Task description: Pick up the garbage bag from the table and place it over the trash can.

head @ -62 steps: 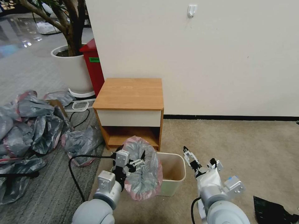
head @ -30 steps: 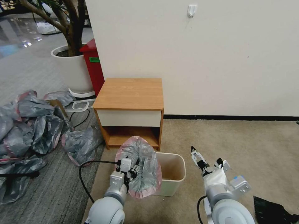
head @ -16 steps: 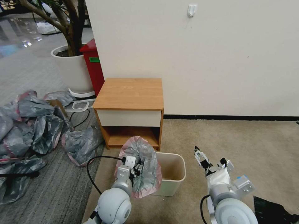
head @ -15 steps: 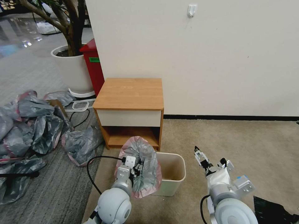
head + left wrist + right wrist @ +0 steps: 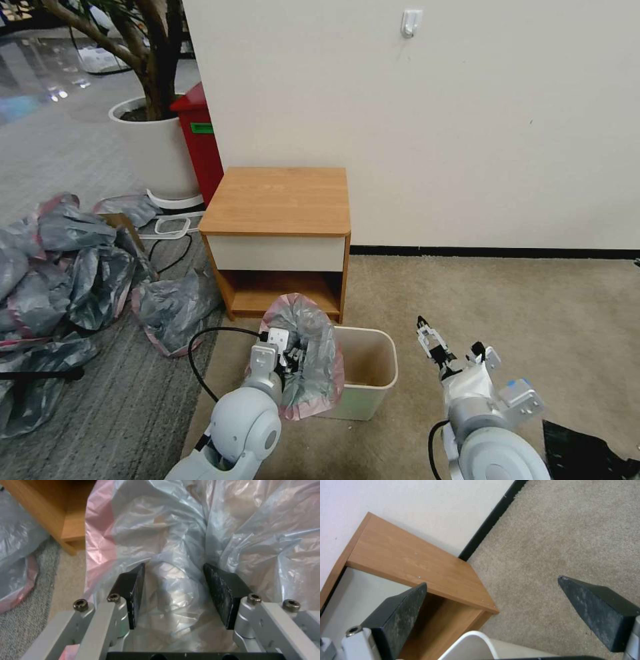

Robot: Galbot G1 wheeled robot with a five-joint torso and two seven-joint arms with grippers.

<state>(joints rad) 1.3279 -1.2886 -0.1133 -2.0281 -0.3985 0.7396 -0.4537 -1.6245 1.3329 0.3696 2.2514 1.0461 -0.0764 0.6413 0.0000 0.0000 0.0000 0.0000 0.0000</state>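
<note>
- the left gripper (image 5: 173, 592) is seen with its two black pads (image 5: 133, 592) spread apart, thin film bulging loosely between them and nothing pinched.
- in the head view the left gripper (image 5: 288, 347) is placed at the mouth of the garbage bag (image 5: 310, 360), on the left side of the trash can (image 5: 370, 373).
- the garbage bag (image 5: 173, 530) is draped over the can's left rim, its pink band hanging outside the wall; the right part of the rim is left bare.
- the bag is judged very light, limp and slippery, easily creased and likely torn if dragged hard; the pink band (image 5: 100, 530) is judged the best place to be gripped, since the hem is doubled there.
- the part of the trash can not covered by the bag is seen to be empty.
- the right gripper (image 5: 430, 340) is held above the carpet just right of the can, its pads (image 5: 400, 610) spread wide and holding nothing.
- the table (image 5: 280, 200) stands just behind the can with a bare top and an empty shelf.
- a heap of grey-and-pink bags (image 5: 67, 267) lies well apart on the left.
</note>
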